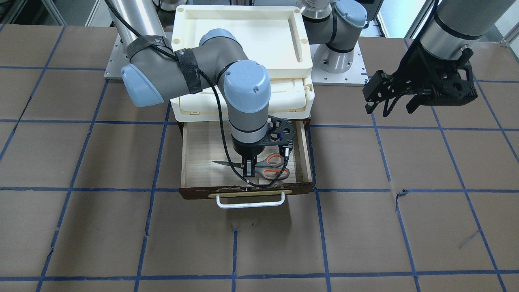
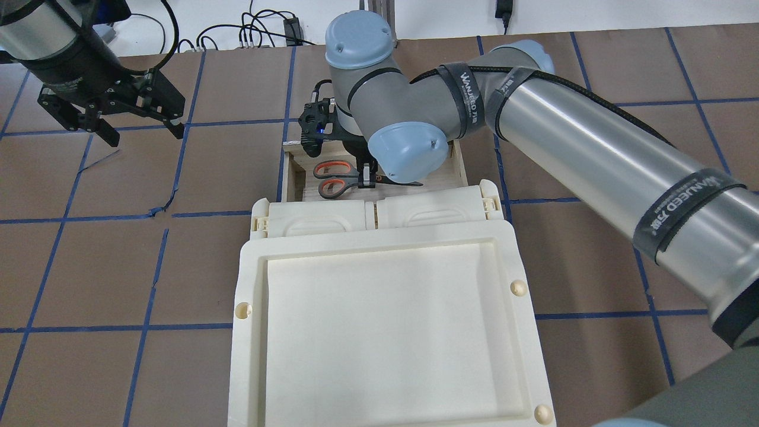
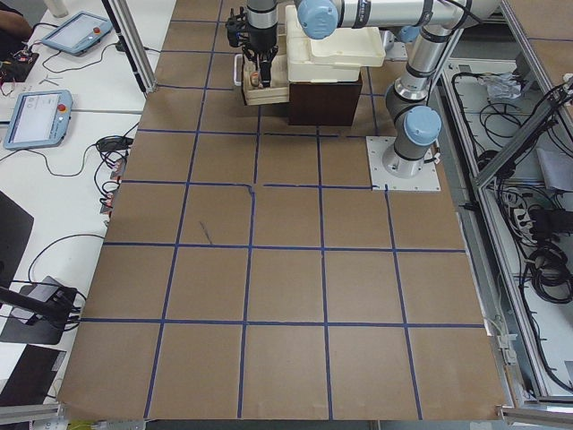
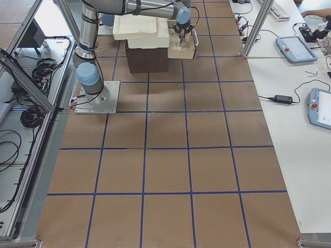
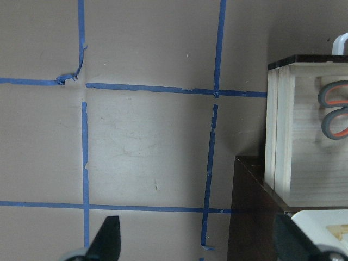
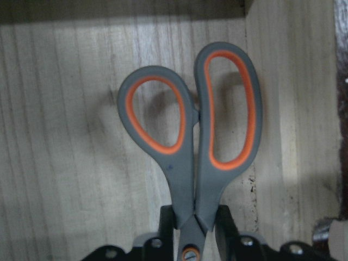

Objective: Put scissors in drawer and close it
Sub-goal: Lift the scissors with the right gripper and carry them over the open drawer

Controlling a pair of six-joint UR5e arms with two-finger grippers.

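The scissors [image 1: 273,167] lie low inside the open drawer [image 1: 198,154], handles toward its right side in the front view and blades pointing left. My right gripper [image 1: 248,172] reaches straight down into the drawer and is shut on the scissors near their pivot. The right wrist view shows its fingers [image 6: 166,217] pressed against both sides of the scissors' neck [image 6: 185,179] over the pale wood floor [image 6: 70,136]. My left gripper [image 1: 390,107] is open and empty, held above the table away from the drawer. The drawer's dark front with its white handle [image 1: 249,201] faces the operators' side.
A cream plastic tray [image 1: 178,40] sits on cream lidded compartments [image 1: 284,101] on top of the dark cabinet behind the drawer. The right arm's wrist [image 2: 406,148] hangs over the drawer. The brown table has blue tape lines [image 1: 320,227].
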